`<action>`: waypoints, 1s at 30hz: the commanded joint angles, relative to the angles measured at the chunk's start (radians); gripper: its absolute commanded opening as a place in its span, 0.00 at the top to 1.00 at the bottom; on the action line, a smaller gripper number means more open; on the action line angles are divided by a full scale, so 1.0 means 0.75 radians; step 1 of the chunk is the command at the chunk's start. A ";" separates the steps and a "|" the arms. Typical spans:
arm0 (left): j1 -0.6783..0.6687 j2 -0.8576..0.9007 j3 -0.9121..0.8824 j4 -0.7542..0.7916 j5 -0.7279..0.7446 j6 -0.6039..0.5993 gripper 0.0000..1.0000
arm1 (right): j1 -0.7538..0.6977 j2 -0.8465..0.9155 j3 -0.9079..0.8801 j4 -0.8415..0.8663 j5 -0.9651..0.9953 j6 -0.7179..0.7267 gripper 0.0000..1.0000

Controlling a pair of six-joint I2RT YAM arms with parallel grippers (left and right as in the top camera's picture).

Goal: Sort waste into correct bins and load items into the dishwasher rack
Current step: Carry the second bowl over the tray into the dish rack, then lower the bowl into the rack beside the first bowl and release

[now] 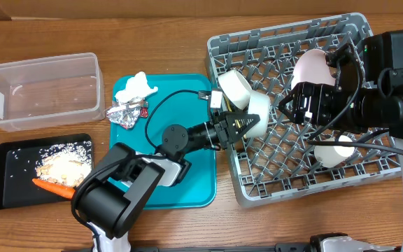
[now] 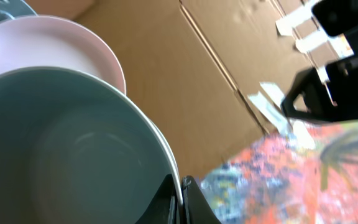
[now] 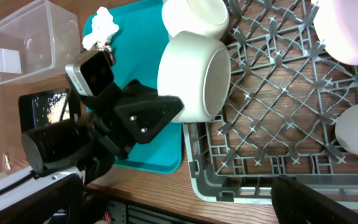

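My left gripper (image 1: 242, 126) is shut on the rim of a pale bowl (image 1: 259, 112), holding it on its side over the left edge of the grey dishwasher rack (image 1: 369, 175); the pinch shows in the left wrist view (image 2: 180, 196). A second bowl (image 1: 235, 87) lies beside it. A pink-white plate (image 1: 312, 66) and a white cup (image 1: 334, 150) are in the rack. My right gripper (image 1: 294, 105) hovers open and empty over the rack. A white napkin (image 1: 137, 87) and a foil wrapper (image 1: 126, 112) lie on the teal tray. The carrot (image 1: 53, 187) and crumbs (image 1: 65, 164) are in the black tray. Spoon and fork are out of view.
The clear tub (image 1: 40, 87) stands at the far left, with the black tray (image 1: 5, 175) in front of it. The teal tray (image 1: 187, 182) lies between the bins and the rack, under my left arm. Cables run across the tray and the rack's right side.
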 commanded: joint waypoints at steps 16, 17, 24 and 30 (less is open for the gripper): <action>-0.122 0.022 -0.001 -0.207 -0.460 -0.242 0.96 | 0.005 -0.001 0.007 0.002 -0.008 0.005 0.00; -0.123 0.022 -0.001 -0.207 -0.467 -0.242 0.96 | 0.005 -0.002 0.007 0.002 -0.008 0.005 0.00; -0.146 0.022 -0.001 -0.199 -0.495 -0.287 0.96 | 0.005 -0.001 0.007 0.002 -0.008 0.005 0.00; -0.173 0.022 -0.001 -0.182 -0.502 -0.336 0.96 | 0.005 -0.001 0.007 0.002 -0.008 0.005 0.00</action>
